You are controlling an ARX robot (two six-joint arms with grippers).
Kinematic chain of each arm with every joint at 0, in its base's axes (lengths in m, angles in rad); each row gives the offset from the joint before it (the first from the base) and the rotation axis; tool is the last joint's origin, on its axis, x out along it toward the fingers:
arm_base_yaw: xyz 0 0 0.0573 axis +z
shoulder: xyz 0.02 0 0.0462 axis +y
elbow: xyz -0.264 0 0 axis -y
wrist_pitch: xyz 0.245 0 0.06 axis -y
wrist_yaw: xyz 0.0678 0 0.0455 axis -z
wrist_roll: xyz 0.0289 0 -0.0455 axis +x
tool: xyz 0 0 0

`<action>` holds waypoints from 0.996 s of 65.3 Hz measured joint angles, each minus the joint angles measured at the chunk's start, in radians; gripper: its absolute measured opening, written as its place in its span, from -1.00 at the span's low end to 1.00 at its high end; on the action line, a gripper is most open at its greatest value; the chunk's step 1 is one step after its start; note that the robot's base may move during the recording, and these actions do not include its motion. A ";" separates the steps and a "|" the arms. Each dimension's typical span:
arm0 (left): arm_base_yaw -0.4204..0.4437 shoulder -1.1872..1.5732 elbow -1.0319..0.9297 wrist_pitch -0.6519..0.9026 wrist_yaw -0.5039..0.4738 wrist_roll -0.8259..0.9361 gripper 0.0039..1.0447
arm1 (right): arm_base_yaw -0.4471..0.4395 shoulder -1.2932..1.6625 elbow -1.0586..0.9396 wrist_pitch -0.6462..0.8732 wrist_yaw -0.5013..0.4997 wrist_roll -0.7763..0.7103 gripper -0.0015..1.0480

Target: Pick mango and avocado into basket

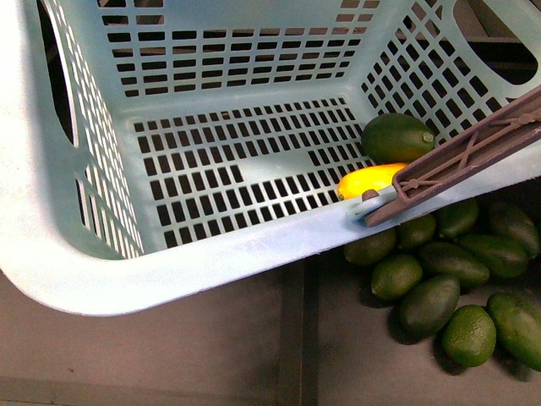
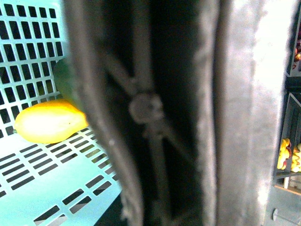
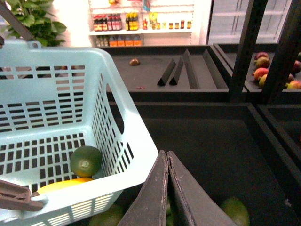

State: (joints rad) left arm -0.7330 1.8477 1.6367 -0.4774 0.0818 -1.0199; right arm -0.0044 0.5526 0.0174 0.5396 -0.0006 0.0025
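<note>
Mango [image 1: 369,179] and avocado [image 1: 397,137] both lie on the slotted floor of the basket [image 1: 169,271], tucked into the one corner, the avocado just beside the yellow fruit and apparently touching it. From the look of it the task is as good as done! Right beside them the brown handle [image 1: 473,156] slants across the rim, and in the left wrist view that handle fills nearly the whole picture, blurred and very close, so the left arm seems to be right at it; I cannot tell whether its gripper is open, clenched or holding the handle, because no fingers show. The right gripper [image 3: 168,157] is plain enough: fingers pressed together, grasping nothing, hanging outside the basket wall above the pile of loose green avocados [image 1: 439,283] on the dark shelf [image 1: 169,364]. The fruit sits inside the wall, near that gripper but not touching it. The danger now, I'd say, is the basket: if the left arm tugs or knocks the handle, it may tip and both pieces roll. A careless right arm could also nudge the rim, or scatter the loose pile below.
</note>
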 joint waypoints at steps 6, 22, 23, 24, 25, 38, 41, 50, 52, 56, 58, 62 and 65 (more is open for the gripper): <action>0.000 0.000 0.000 0.000 0.000 0.000 -0.74 | 0.000 -0.029 0.000 -0.026 0.001 0.000 -0.96; 0.000 0.000 0.000 0.000 0.000 0.000 -0.74 | 0.001 -0.152 0.000 -0.141 0.001 0.000 -0.96; 0.000 0.000 0.000 0.000 0.000 0.000 -0.74 | 0.001 -0.161 0.000 -0.150 0.001 0.000 -0.96; 0.000 0.000 0.000 0.000 0.000 0.000 -0.74 | 0.001 -0.166 0.000 -0.155 0.001 0.000 -0.96; 0.000 0.000 0.000 0.000 0.000 0.000 -0.74 | 0.001 -0.175 0.000 -0.163 0.001 0.000 -0.96; 0.000 0.000 0.000 0.000 0.000 0.000 -0.74 | 0.001 -0.249 0.000 -0.235 0.001 0.000 -0.96; 0.000 0.000 0.000 0.000 0.000 0.000 -0.74 | 0.001 -0.267 0.000 -0.252 0.001 0.000 -0.96; 0.000 0.000 0.000 0.000 0.000 0.000 -0.74 | 0.001 -0.307 0.000 -0.294 0.001 0.000 -0.96; 0.000 0.000 0.000 0.000 0.000 0.001 -0.74 | 0.001 -0.317 0.000 -0.303 0.001 0.000 -0.96; 0.000 0.000 0.000 0.000 0.000 0.000 -0.74 | 0.001 -0.333 0.000 -0.320 0.001 0.000 -0.96; 0.000 0.000 0.000 0.000 0.000 0.000 -0.74 | 0.001 -0.338 0.000 -0.325 0.001 0.000 -0.96; 0.000 0.000 0.000 0.000 0.000 0.000 -0.74 | 0.001 -0.353 0.000 -0.340 0.001 0.000 -0.96; 0.000 0.000 0.000 0.000 0.000 0.000 -0.74 | 0.001 -0.365 0.000 -0.352 0.001 0.000 -0.96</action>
State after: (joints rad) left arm -0.7330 1.8477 1.6367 -0.4774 0.0818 -1.0195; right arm -0.0036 0.1879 0.0170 0.1879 0.0002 0.0025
